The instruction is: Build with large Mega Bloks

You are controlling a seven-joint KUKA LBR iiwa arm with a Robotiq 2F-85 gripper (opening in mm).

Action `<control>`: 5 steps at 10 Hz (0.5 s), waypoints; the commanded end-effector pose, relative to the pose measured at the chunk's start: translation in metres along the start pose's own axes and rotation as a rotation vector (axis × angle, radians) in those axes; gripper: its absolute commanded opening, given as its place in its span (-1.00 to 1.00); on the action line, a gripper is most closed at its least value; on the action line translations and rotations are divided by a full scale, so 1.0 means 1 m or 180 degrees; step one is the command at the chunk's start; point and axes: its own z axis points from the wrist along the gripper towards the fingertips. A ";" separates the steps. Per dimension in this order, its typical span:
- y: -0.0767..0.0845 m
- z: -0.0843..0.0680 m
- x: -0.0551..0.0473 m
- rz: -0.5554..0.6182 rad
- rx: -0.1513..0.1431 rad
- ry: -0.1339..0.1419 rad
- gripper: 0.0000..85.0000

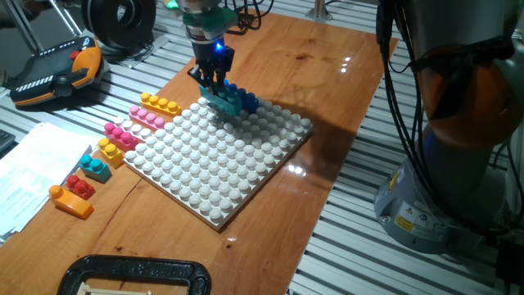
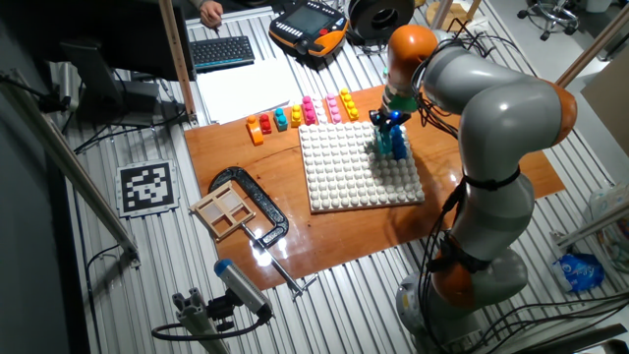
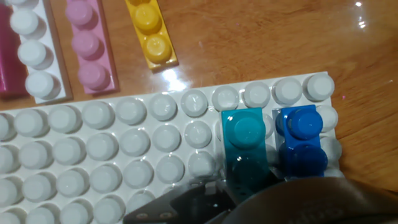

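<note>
My gripper (image 1: pixel 216 85) is shut on a teal brick (image 1: pixel 223 101) at the far edge of the white studded baseplate (image 1: pixel 214 160). The brick is held just above the plate's studs, right beside a dark blue brick (image 1: pixel 244 98). In the hand view the teal brick (image 3: pixel 245 142) lies left of the dark blue one (image 3: pixel 302 138), its near end hidden under my fingers (image 3: pixel 186 202). Loose bricks lie in a row left of the plate: yellow (image 1: pixel 160 104), pink (image 1: pixel 148 117), magenta (image 1: pixel 122 133), small yellow (image 1: pixel 110 152), teal (image 1: pixel 96 167), red (image 1: pixel 80 185), orange (image 1: pixel 71 201).
A black clamp (image 1: pixel 135 275) lies at the board's near corner, with a small wooden frame (image 2: pixel 228 208) beside it. Papers (image 1: pixel 29 176) and an orange teach pendant (image 1: pixel 57 70) lie off the board to the left. The robot's base (image 1: pixel 458 139) stands at the right.
</note>
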 end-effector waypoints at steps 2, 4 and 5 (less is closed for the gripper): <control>-0.002 0.005 0.000 -0.0001 -0.0029 -0.0001 -1.00; 0.000 0.007 0.001 0.0014 -0.0054 0.0001 -1.00; 0.002 0.010 0.002 0.0019 -0.0066 -0.0005 -1.00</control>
